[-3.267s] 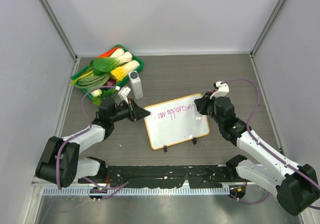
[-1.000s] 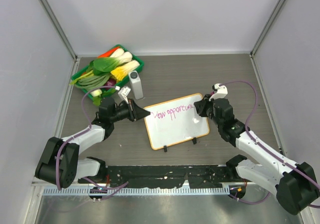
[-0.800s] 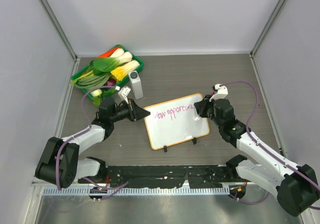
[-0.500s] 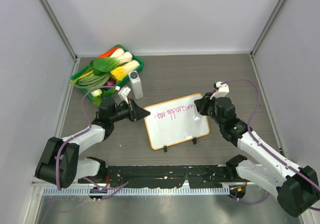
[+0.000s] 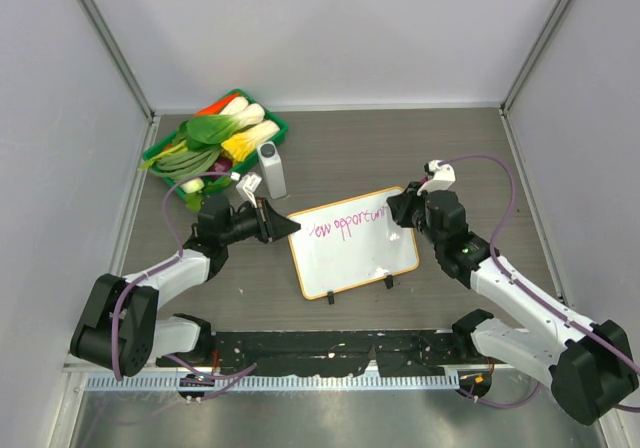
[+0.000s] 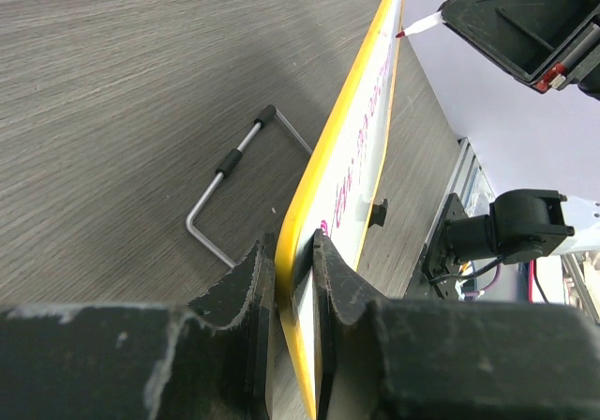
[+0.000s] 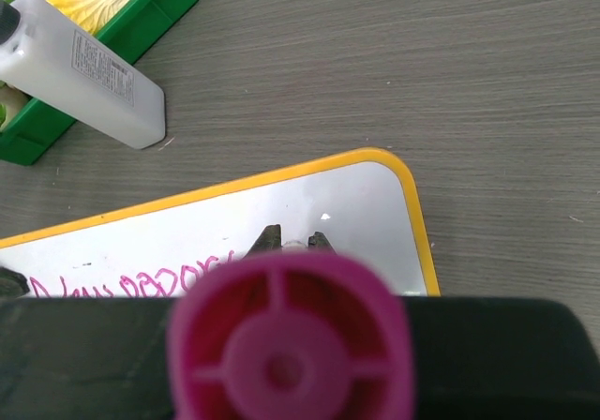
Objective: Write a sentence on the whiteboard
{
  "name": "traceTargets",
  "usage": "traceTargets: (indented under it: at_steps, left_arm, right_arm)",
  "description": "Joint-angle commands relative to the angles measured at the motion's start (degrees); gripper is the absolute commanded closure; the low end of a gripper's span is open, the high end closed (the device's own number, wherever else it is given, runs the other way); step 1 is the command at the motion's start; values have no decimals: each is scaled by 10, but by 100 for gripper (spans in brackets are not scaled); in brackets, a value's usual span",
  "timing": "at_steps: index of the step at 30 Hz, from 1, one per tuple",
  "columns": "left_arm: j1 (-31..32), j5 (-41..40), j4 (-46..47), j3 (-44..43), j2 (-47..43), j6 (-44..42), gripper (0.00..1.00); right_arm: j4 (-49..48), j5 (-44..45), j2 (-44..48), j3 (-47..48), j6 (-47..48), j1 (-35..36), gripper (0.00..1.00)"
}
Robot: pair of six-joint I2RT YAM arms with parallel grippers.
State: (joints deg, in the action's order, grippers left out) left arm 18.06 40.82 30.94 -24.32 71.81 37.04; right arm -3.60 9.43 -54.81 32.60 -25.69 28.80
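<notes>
Pink-magenta script, the sentence (image 5: 345, 226), runs along the far edge of the whiteboard (image 5: 352, 258) and reads roughly "New opportun". Judged from this, the writing step is in hand, with the first line unfinished and the rest of the board bare.

The whiteboard lies near the middle of the desk (image 5: 400, 148), turned slightly, with its black clip feet on the near edge. The left claw (image 5: 285, 226) is clamped on the board's left frame edge, one finger on each face, and steadies it. The right claw (image 5: 400, 210) is closed on a marker (image 7: 291, 345), whose tip sits at the board's far right corner. Whether the tip touches the surface cannot be told.

Next move, as a judgement: little room remains before the right frame, so the remaining letters must be small or dropped to a second line. Keep the left grip firm while the tip presses.

The desk is grey wood-grain laminate. A green tray (image 5: 272, 128) of vegetables occupies the far left corner, with a white bottle (image 5: 272, 171) just beside it. A wire stand (image 6: 225, 190) lies behind the board. Pale panel walls enclose three sides.
</notes>
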Motion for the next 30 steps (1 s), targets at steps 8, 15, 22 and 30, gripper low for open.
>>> traceTargets:
  at_steps: [8, 15, 22, 30]
  left_arm:
    - [5, -34, -31, -2, -1, -49, 100]
    - [5, -36, -32, -2, -1, -48, 100]
    - [5, -36, -32, -2, -1, -48, 100]
    - [5, -36, -31, -2, 1, -49, 100]
  right_arm:
    - [-48, 32, -26, 33, -3, -2, 99]
    - [-35, 30, -29, 21, 0, -1, 99]
    - [-21, 21, 17, 16, 0, -2, 99]
    - [-12, 19, 24, 4, 3, -2, 99]
